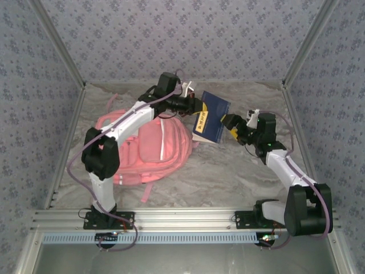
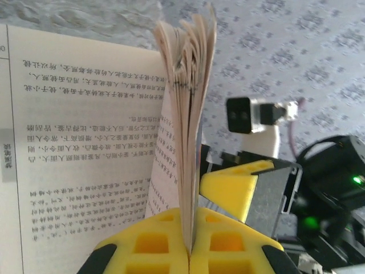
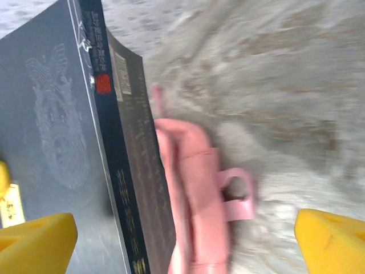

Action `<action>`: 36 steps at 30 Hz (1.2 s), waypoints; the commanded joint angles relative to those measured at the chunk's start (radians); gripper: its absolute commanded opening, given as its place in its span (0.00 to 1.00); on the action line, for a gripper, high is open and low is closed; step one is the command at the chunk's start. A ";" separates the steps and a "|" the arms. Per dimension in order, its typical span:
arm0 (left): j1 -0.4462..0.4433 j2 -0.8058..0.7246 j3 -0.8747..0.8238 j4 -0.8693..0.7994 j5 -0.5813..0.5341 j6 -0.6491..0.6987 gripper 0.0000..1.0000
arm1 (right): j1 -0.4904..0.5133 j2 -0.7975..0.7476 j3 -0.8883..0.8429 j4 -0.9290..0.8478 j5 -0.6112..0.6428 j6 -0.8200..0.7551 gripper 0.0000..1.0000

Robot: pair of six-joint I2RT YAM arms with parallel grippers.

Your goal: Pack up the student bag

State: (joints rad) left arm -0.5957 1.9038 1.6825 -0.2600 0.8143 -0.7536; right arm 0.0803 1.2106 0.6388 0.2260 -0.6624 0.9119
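One thin pinch carries the dark blue paperback book with a yellow band (image 1: 211, 117). The left claw (image 1: 198, 107) is clamped on a slim sheaf of its pages. In the left wrist view the yellow fingers (image 2: 142, 245) meet on the paper edges while the other pages fan loose.

The large soft pink fabric student bag (image 1: 151, 142) lies flat on the grey marbled counter (image 1: 228, 171), left of centre. The book is tilted at the bag's far right corner; I cannot tell whether its lower edge touches bag or counter.

The pages are the likely trouble. So narrow a hold could let the sheaf slip or tear, or let the cover swing open and drop outside the bag. I also cannot tell whether the bag's zip is open, and a push at a shut mouth would only crumple the book. On the bag's right, a bump from the other arm could knock the book loose.

The left arm rises from its base by the bag's near left corner, crosses over the bag and bends right at the wrist. Right of the bag, the right arm reaches inward with its elbow low. The right claw (image 1: 232, 124) is spread wide and holds nothing, with its fingertips (image 3: 40, 237) just beside the book's cover.
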 commanded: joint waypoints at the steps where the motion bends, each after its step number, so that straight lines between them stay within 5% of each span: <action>1: -0.006 -0.069 -0.061 0.113 0.065 -0.041 0.00 | 0.023 0.024 -0.053 0.393 -0.193 0.214 1.00; 8: -0.030 -0.134 -0.139 0.184 0.075 -0.091 0.00 | 0.108 0.126 -0.074 0.877 -0.230 0.502 0.95; 14: -0.034 -0.186 -0.201 0.162 0.029 -0.082 0.00 | 0.123 0.144 -0.093 0.866 -0.192 0.509 0.57; 18: -0.026 -0.218 -0.219 0.071 -0.029 -0.041 0.36 | 0.123 0.090 -0.094 0.712 -0.182 0.420 0.21; 21: -0.013 -0.245 -0.241 0.025 -0.069 -0.020 0.50 | 0.122 0.026 -0.088 0.552 -0.174 0.322 0.03; 26: 0.029 -0.285 -0.318 0.002 -0.109 -0.022 0.61 | 0.113 -0.027 -0.088 0.475 -0.208 0.251 0.00; 36: 0.018 -0.272 -0.426 0.261 0.096 -0.167 0.67 | 0.124 -0.027 -0.117 0.637 -0.248 0.350 0.00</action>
State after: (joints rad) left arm -0.5667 1.6516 1.2682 -0.1143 0.8303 -0.8688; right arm 0.1989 1.1992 0.5247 0.7685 -0.8810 1.2282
